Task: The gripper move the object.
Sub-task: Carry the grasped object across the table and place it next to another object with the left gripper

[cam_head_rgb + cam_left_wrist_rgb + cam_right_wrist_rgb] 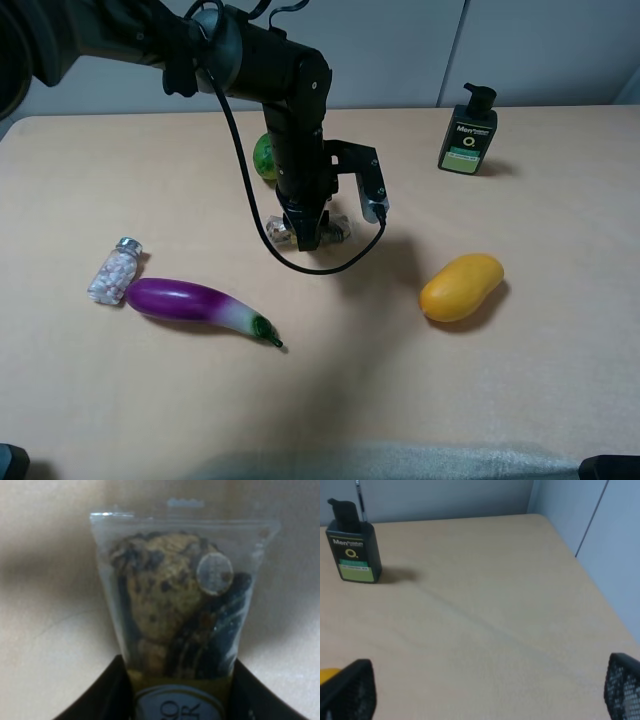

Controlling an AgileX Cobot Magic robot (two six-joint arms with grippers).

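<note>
The object (338, 229) is a small clear crinkly packet with brown and yellow contents, lying on the tan table (520, 380) near the middle. My left gripper (306, 236) points straight down onto it, with a black cable looping beside it. In the left wrist view the packet (175, 605) fills the gap between the two black fingers (95, 702), which press against its sides. My right gripper (490, 695) is open and empty, its mesh-padded fingertips (350, 690) far apart above bare table. It does not show in the high view.
A green lime (263, 157) sits just behind the left arm. A pill bottle (116, 270) and a purple eggplant (195, 303) lie front left. A yellow mango (461, 287) lies to the right. A dark pump bottle (468, 130) stands back right, also in the right wrist view (352, 545).
</note>
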